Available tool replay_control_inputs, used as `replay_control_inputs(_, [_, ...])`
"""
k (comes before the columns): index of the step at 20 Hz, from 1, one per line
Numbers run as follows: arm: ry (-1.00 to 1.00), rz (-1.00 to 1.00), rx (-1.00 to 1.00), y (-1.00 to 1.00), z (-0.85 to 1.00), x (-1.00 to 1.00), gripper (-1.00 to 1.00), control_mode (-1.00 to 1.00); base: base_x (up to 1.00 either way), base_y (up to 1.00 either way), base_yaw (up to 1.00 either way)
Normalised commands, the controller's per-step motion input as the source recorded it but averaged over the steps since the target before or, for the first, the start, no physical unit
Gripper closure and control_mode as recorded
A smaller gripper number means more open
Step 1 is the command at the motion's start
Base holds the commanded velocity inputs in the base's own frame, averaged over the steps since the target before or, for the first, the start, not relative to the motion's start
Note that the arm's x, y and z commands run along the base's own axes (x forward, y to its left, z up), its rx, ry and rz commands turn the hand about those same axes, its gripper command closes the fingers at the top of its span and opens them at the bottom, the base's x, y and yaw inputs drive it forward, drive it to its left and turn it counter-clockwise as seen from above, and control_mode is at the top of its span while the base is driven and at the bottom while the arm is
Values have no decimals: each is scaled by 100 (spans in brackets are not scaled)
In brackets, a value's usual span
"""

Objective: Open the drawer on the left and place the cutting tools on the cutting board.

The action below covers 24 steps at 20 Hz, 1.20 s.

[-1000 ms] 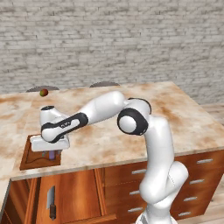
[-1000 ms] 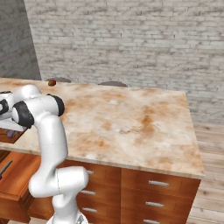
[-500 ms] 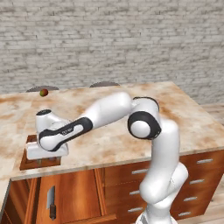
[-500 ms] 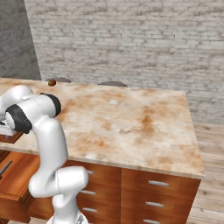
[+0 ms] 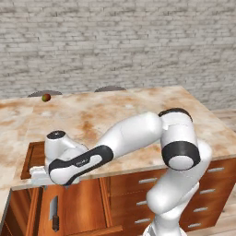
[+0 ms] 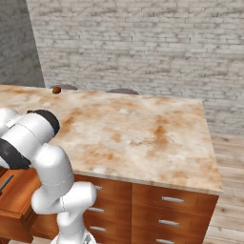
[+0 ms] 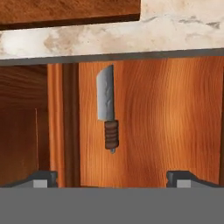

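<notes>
The tool [image 7: 112,177] is hanging over the pulled-out drawer [image 7: 166,127], its two dark fingertips [image 7: 43,177] standing wide apart with nothing between them. The small knife [image 7: 107,111] is lying on the drawer's wooden floor, grey blade toward the worktop [image 7: 131,37] edge, dark ribbed handle toward the tool. In the left base view, the knife [image 5: 54,213] is showing in the open drawer [image 5: 78,207] below the arm's wrist, and the cutting board [image 5: 33,156] is lying on the worktop [image 5: 106,115] near its front left edge. A small red-green fruit [image 5: 46,97] is sitting far back.
</notes>
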Motion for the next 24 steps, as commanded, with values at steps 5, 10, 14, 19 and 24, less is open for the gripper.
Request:
replay_control_inputs(5, [0,-6,2,-5,-31,-50,-100,-100,0,0,0])
replay_control_inputs(10, [-7,-1,0,0,-29,-30,-100,-100,0,0,0])
replay_control_inputs(14, [-8,0,-1,0,-3,-3,-100,-100,0,0,0])
replay_control_inputs(19, [-6,0,-1,2,-8,0,-100,-100,0,0,0])
replay_control_inputs(24, [0,0,0,0,-18,-8,-100,-100,0,0,0])
